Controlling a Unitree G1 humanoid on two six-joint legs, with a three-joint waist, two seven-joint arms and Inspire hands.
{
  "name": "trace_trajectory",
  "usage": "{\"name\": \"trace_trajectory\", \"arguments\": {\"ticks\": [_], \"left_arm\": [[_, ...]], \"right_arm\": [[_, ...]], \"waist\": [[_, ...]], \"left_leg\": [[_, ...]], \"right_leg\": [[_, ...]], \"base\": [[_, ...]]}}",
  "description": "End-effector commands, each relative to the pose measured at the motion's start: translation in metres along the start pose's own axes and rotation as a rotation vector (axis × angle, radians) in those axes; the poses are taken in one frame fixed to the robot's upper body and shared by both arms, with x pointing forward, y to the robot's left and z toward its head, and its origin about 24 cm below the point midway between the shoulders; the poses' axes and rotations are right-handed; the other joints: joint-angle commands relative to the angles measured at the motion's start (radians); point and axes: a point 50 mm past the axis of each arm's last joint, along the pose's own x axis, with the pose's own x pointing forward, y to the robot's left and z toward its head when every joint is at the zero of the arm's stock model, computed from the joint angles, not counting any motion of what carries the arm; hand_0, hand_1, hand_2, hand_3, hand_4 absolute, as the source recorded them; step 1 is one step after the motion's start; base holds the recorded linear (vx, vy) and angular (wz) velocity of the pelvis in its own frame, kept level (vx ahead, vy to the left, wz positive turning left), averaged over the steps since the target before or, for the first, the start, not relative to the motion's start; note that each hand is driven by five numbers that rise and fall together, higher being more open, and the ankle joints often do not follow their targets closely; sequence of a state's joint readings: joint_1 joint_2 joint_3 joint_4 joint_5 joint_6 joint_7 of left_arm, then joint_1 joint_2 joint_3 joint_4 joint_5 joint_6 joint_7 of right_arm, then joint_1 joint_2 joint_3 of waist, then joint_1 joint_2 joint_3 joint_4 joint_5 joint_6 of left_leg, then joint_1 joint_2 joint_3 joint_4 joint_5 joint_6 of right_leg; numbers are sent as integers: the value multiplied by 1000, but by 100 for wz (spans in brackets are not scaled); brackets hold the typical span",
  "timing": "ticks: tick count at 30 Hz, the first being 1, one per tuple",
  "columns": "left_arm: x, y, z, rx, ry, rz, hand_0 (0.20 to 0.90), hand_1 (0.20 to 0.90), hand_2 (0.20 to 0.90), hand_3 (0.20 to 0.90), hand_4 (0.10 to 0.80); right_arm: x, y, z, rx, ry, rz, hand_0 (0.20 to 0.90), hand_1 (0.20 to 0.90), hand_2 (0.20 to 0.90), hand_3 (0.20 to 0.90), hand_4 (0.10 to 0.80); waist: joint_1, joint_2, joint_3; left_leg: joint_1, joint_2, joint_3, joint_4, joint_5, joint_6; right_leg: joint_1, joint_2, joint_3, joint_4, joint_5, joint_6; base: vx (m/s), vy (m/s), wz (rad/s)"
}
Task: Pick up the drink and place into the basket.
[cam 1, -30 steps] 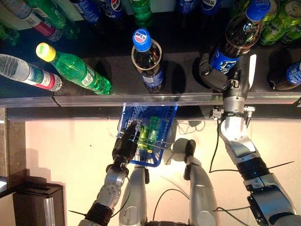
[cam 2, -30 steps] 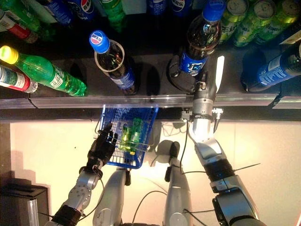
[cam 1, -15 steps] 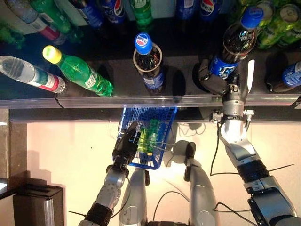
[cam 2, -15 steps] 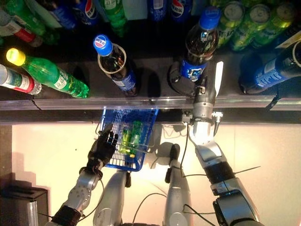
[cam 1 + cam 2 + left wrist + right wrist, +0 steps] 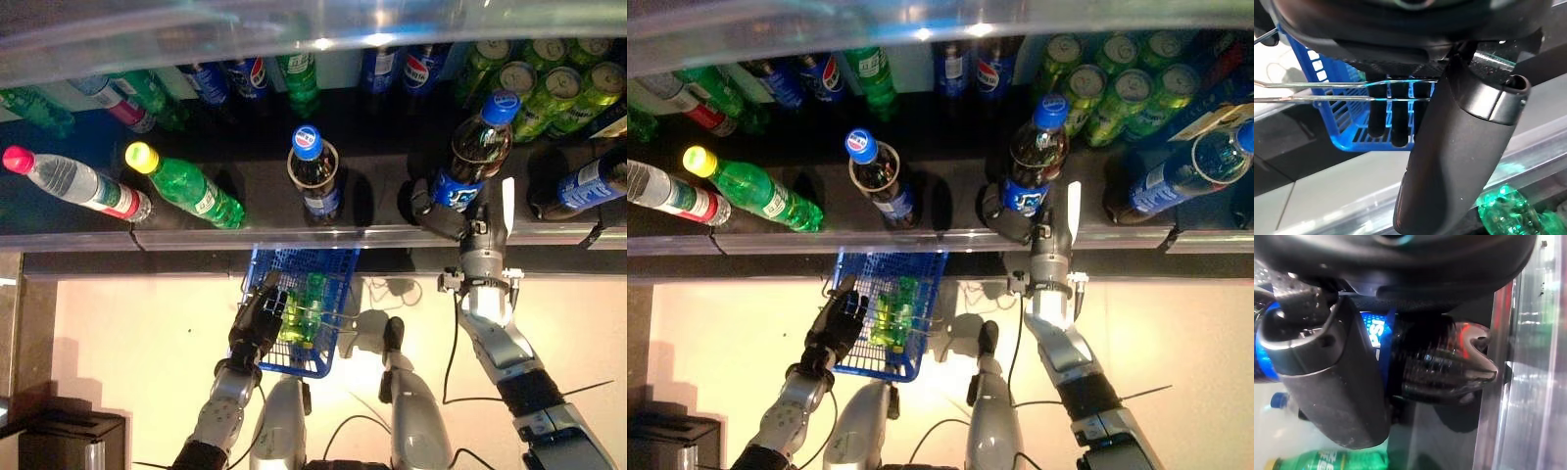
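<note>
The right hand [image 5: 446, 211] is reaching onto the dark shelf [image 5: 245, 186] at about 2 o'clock in the head views and is wrapping its fingers and thumb [image 5: 1327, 382] around the lower body of the cola bottle [image 5: 473, 157], over the blue label; the right wrist view is showing the dark bottle base sticking out past the hand, with the thumb curling across the label. The bottle is standing on the shelf, tilting slightly, its blue cap toward 1 o'clock. At about 7 o'clock the left hand [image 5: 257, 321] is holding the blue basket [image 5: 333, 269] below the shelf edge, and in the left wrist view its fingers [image 5: 1392, 117] are hooking over the thin wire handle [image 5: 1312, 92] while the thumb is sitting alongside. Two green bottles [image 5: 302, 305] are lying inside the basket. At 12 o'clock another cola bottle [image 5: 313, 176] is standing on the shelf; toward 10 o'clock a green bottle with a yellow cap [image 5: 181, 184] and a clear bottle with a red cap [image 5: 78, 184] are leaning. Green cans [image 5: 549, 83] are sitting at 1 o'clock.
</note>
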State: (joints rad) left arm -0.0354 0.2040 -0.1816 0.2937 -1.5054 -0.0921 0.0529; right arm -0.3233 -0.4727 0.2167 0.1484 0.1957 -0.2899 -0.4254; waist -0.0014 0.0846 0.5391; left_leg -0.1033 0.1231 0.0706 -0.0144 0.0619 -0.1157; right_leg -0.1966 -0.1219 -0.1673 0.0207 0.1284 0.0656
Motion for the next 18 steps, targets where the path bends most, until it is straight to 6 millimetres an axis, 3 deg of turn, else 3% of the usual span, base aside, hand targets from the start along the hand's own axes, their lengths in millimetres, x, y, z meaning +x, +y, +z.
{"name": "trace_trajectory", "arguments": {"ticks": [1,18], "left_arm": [[-16,-79,40,65,-160,-466,300,300,300,200,100],[-28,-42,47,270,-106,-301,300,300,300,200,100]], "right_arm": [[9,7,80,130,-417,47,300,300,300,200,100],[-38,-1,35,82,-167,177,300,300,300,200,100]], "waist": [[-5,-45,-168],[-7,-60,-357]], "left_leg": [[-3,-31,14,11,-12,32],[124,4,8,-73,-10,17]], "right_leg": [[100,-21,74,-6,-82,42],[242,-21,55,-82,-90,65]], "base": [[93,4,0],[112,18,0]]}}
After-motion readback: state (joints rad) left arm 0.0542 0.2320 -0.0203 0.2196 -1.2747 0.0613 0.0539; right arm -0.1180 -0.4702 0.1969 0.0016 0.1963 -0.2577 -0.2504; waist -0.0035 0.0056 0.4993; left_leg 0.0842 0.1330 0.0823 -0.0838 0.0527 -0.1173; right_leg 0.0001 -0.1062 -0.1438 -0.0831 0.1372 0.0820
